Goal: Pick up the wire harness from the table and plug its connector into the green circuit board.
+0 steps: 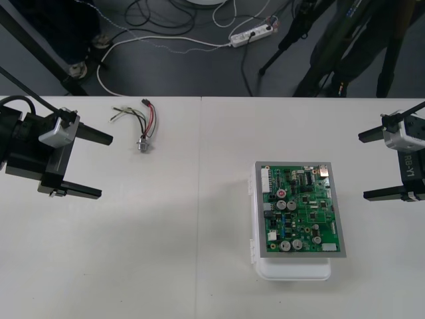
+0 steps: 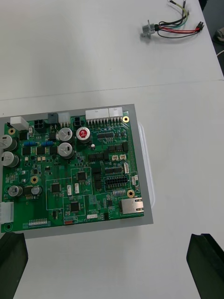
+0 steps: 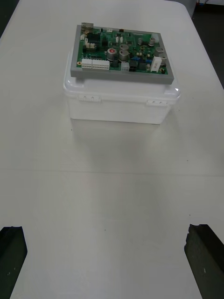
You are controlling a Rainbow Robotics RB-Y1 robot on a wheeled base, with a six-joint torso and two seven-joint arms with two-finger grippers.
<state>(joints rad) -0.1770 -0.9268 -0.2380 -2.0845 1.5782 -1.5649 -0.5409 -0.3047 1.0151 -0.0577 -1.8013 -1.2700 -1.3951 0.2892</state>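
The wire harness [image 1: 141, 125] lies loose on the table near the far edge, left of centre, its metal socket [image 1: 143, 145] toward me and its small black plug [image 1: 145, 102] farther away. The green circuit board [image 1: 300, 208] sits on its white base [image 1: 292, 269] at the right. My left gripper [image 1: 85, 165] waits open at the left side, just left of the harness. At the right edge my right gripper [image 1: 373, 165] stands open beside the board. From the right wrist, the board [image 2: 74, 168] lies beyond the fingertips [image 2: 207, 261] and the harness [image 2: 172, 27] far past it.
Cables and a power strip [image 1: 251, 34] lie on the dark floor beyond the table's far edge, with tripod legs at the upper right. A seam runs down the table between harness and board.
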